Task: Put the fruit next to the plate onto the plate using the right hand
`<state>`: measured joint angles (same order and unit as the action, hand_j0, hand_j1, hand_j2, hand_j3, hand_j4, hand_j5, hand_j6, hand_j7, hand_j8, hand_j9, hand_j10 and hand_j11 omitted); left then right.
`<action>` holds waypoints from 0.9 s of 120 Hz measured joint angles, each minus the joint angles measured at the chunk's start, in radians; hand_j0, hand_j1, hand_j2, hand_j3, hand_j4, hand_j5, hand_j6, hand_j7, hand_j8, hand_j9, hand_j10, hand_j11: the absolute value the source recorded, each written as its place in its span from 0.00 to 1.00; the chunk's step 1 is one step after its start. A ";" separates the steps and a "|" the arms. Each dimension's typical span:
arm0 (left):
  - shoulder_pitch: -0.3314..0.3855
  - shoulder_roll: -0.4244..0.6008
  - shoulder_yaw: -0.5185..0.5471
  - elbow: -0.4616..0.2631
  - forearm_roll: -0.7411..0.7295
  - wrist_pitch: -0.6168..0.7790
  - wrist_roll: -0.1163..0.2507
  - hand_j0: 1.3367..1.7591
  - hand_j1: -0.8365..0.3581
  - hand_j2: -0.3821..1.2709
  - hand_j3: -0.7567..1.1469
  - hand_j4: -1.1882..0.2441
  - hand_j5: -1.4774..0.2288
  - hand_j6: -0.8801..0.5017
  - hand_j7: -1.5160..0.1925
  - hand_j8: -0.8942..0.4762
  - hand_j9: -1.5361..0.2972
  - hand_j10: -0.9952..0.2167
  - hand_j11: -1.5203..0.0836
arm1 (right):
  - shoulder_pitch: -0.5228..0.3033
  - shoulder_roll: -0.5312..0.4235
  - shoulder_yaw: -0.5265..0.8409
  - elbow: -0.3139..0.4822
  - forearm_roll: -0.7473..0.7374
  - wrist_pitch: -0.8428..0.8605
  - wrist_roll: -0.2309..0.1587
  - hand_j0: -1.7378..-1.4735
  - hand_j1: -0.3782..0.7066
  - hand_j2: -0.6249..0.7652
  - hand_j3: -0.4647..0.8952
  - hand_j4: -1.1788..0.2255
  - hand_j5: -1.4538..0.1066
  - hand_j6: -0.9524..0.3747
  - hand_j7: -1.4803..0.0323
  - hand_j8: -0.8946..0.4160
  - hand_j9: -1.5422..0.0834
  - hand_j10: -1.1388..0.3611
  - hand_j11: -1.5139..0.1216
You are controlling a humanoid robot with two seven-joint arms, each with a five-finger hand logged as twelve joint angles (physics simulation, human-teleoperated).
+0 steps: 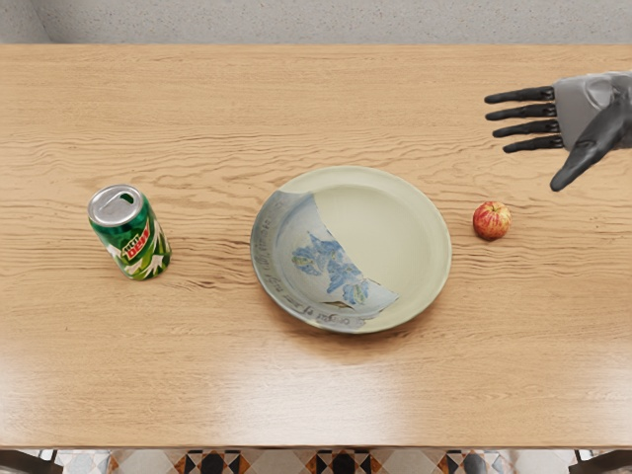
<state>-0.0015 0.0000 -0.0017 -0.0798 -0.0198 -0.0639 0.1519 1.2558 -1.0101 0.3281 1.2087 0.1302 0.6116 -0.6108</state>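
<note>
Closest up is the front edge of the wooden counter (pixel 296 395), with a wide bare strip of wood running along it.

Right hand (pixel 568 118) comes in from the right edge, up toward the far right corner, hovering above the surface. It's wide open: four fingers (pixel 523 96) stretched out straight and spread a bit, pointing toward the middle of the counter, thumb (pixel 585 156) angled down toward the camera side. Holding nothing, touching nothing.

The apple (pixel 492 219) is the fruit here, small and red. It sits on the counter on the camera side of the hand, a little ahead of the thumb tip and clearly apart from it. It's just beside the plate (pixel 446 259), on the hand's side, with a thin gap of wood between apple and rim, so not on the plate yet. The plate is pale green and shallow, with a blue patterned patch on the half away from the hand.

Way past the plate from the hand stands a green Mountain Dew can (pixel 130 234), leaning a little in this view, well apart from everything. Between hand and apple it's just open wood.
</note>
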 joint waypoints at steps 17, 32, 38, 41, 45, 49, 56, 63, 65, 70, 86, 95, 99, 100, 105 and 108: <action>0.000 0.000 0.000 0.000 0.000 0.000 0.000 0.76 0.98 0.23 0.40 0.82 0.86 0.63 0.88 0.64 0.83 0.81 0.94 | 0.008 0.045 -0.001 -0.033 -0.034 0.000 0.000 0.30 0.03 0.45 0.34 0.84 0.93 0.72 0.98 0.68 0.95 0.76 0.93; 0.000 0.000 0.000 0.000 0.000 0.000 0.000 0.76 0.98 0.23 0.40 0.82 0.86 0.63 0.88 0.64 0.83 0.81 0.94 | 0.025 0.078 -0.037 0.002 -0.267 -0.163 0.000 0.30 0.03 0.45 0.34 0.84 0.93 0.72 0.98 0.68 0.95 0.76 0.93; 0.000 0.000 0.000 0.000 0.000 0.000 0.000 0.76 0.98 0.23 0.40 0.82 0.86 0.63 0.88 0.64 0.83 0.81 0.94 | 0.081 0.104 -0.131 0.037 -0.354 -0.305 0.000 0.30 0.03 0.45 0.34 0.84 0.93 0.72 0.98 0.68 0.95 0.76 0.93; 0.000 0.000 0.000 0.000 0.000 0.000 0.000 0.76 0.98 0.23 0.40 0.82 0.86 0.63 0.88 0.64 0.83 0.81 0.94 | 0.126 0.123 -0.196 0.056 -0.390 -0.383 0.000 0.30 0.03 0.45 0.34 0.84 0.93 0.72 0.98 0.68 0.95 0.76 0.93; 0.000 0.000 0.000 0.000 0.000 0.000 0.000 0.76 0.98 0.23 0.40 0.82 0.86 0.63 0.88 0.64 0.83 0.81 0.94 | 0.186 0.152 -0.283 0.075 -0.425 -0.488 0.000 0.30 0.03 0.45 0.34 0.84 0.93 0.72 0.98 0.68 0.95 0.76 0.93; 0.000 0.000 0.000 0.000 0.000 0.000 0.000 0.76 0.98 0.23 0.40 0.82 0.86 0.63 0.88 0.64 0.83 0.81 0.94 | 0.229 0.187 -0.353 0.089 -0.450 -0.578 0.000 0.30 0.03 0.45 0.34 0.84 0.93 0.72 0.98 0.68 0.95 0.76 0.93; 0.000 0.000 0.000 0.000 0.000 0.000 0.000 0.76 0.98 0.23 0.40 0.82 0.86 0.63 0.88 0.64 0.83 0.81 0.94 | 0.286 0.257 -0.470 0.105 -0.480 -0.727 0.000 0.30 0.03 0.45 0.34 0.83 0.93 0.71 0.97 0.68 0.94 0.75 0.92; 0.000 0.000 0.000 0.000 0.000 0.000 0.000 0.76 0.98 0.23 0.40 0.82 0.86 0.63 0.88 0.64 0.83 0.81 0.94 | 0.355 0.368 -0.635 0.114 -0.495 -0.816 0.000 0.30 0.04 0.45 0.34 0.83 0.92 0.70 0.97 0.67 0.94 0.75 0.91; 0.000 0.000 0.000 0.000 0.000 0.000 0.000 0.76 0.98 0.23 0.40 0.82 0.86 0.63 0.88 0.64 0.83 0.81 0.94 | 0.373 0.397 -0.678 0.118 -0.495 -0.834 0.000 0.30 0.04 0.45 0.34 0.83 0.92 0.70 0.96 0.67 0.94 0.75 0.91; 0.000 0.000 0.000 0.000 0.000 0.000 0.000 0.76 0.98 0.23 0.40 0.82 0.86 0.63 0.88 0.64 0.83 0.81 0.94 | 0.407 0.450 -0.766 0.134 -0.492 -0.867 0.000 0.30 0.05 0.45 0.34 0.82 0.92 0.70 0.96 0.67 0.93 0.75 0.91; 0.000 0.000 0.000 0.000 0.000 0.000 0.000 0.76 0.98 0.23 0.40 0.82 0.86 0.63 0.88 0.64 0.83 0.81 0.94 | 0.522 0.517 -0.985 0.243 -0.427 -0.892 0.000 0.30 0.05 0.45 0.34 0.83 0.92 0.70 0.96 0.67 0.93 0.75 0.91; 0.000 0.000 0.000 0.000 0.000 0.000 0.000 0.76 0.98 0.23 0.40 0.82 0.86 0.63 0.88 0.64 0.83 0.81 0.94 | 0.559 0.524 -1.041 0.279 -0.392 -0.901 0.000 0.30 0.06 0.45 0.34 0.82 0.91 0.69 0.95 0.66 0.92 0.74 0.90; 0.000 0.000 0.000 0.000 0.000 0.000 0.000 0.76 0.98 0.23 0.40 0.82 0.86 0.63 0.88 0.64 0.83 0.81 0.94 | 0.571 0.521 -1.055 0.288 -0.383 -0.911 0.000 0.30 0.08 0.44 0.34 0.80 0.89 0.68 0.94 0.64 0.91 0.73 0.89; 0.000 0.000 0.000 0.000 0.000 0.000 0.000 0.76 0.98 0.23 0.40 0.82 0.86 0.63 0.88 0.64 0.83 0.81 0.94 | 0.574 0.520 -1.058 0.290 -0.381 -0.917 0.000 0.30 0.08 0.44 0.34 0.80 0.89 0.68 0.93 0.64 0.91 0.72 0.88; 0.000 0.000 0.000 0.000 0.000 0.000 0.000 0.76 0.98 0.23 0.40 0.82 0.86 0.63 0.88 0.64 0.83 0.81 0.94 | 0.583 0.509 -1.070 0.295 -0.375 -0.951 0.000 0.30 0.10 0.44 0.34 0.79 0.87 0.66 0.92 0.63 0.89 0.71 0.87; 0.000 0.000 0.000 0.000 0.000 0.000 0.000 0.76 0.98 0.23 0.40 0.82 0.86 0.63 0.88 0.64 0.83 0.81 0.94 | 0.586 0.502 -1.075 0.295 -0.374 -0.969 0.000 0.30 0.11 0.44 0.34 0.78 0.87 0.66 0.91 0.62 0.89 0.71 0.86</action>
<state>-0.0015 0.0000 -0.0016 -0.0798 -0.0200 -0.0641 0.1519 1.8422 -0.5078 -0.7466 1.5032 -0.2437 -0.3569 -0.6109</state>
